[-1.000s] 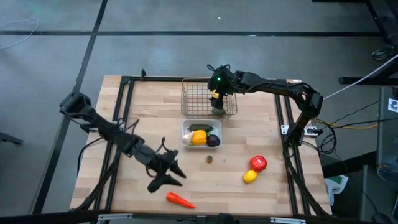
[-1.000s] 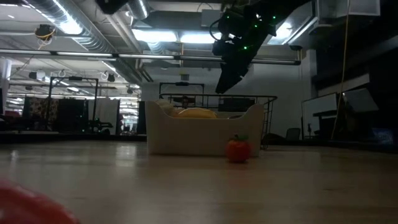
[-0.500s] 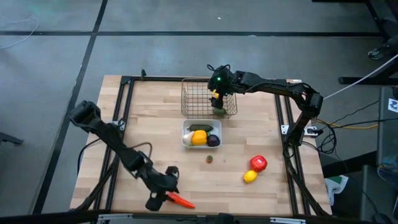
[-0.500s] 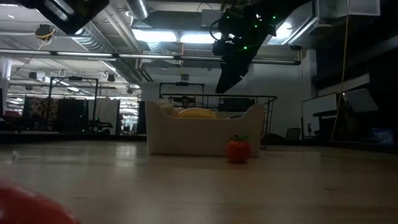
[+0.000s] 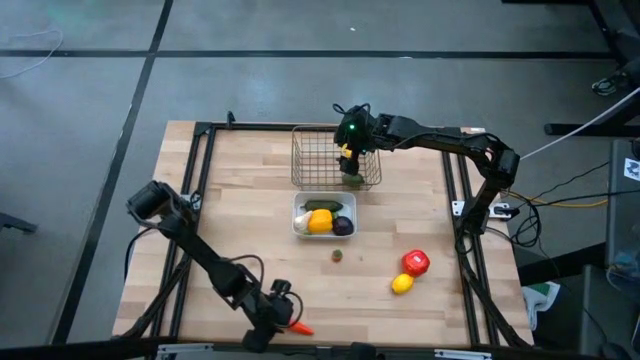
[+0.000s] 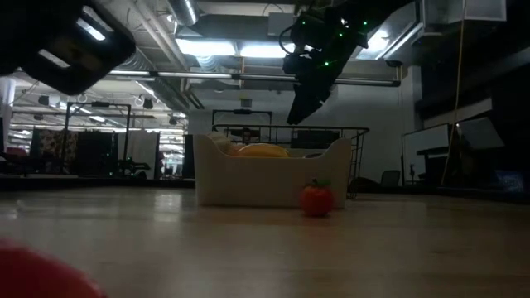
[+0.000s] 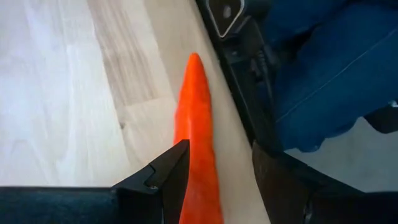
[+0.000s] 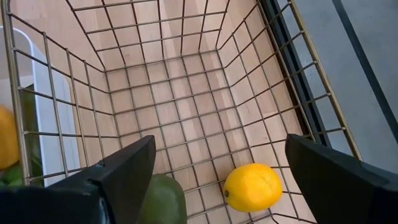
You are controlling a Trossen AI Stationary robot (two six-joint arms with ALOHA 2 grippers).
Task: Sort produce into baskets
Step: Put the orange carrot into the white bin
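At the table's front edge, the left gripper [image 7: 214, 180] straddles the carrot [image 7: 196, 149], fingers apart, not yet clenched. Over the wire basket [image 5: 312, 158], the right gripper [image 8: 214, 171] hangs open above a lemon [image 8: 252, 186].

— What sort of place is this, then?

— A robotics lab, in a big open industrial hall. Look up: bare ceiling ducts [image 6: 124, 37] and long strip lights [image 6: 228, 48] running off into the distance.

— Not somebody's kitchen, for all the fruit?

— Hardly. The wooden table [image 5: 240, 190] sits in a black metal frame [image 5: 195, 180] on a plain grey concrete floor [image 5: 90, 90], with cables [image 5: 575, 195] trailing off one side.

— And beyond the table?

— Dark screens or panels [image 6: 431, 145] on the right, what may be an office chair [image 6: 389, 178], and shelving or racks [image 6: 70, 153] far off on the left, too dim to make out further.
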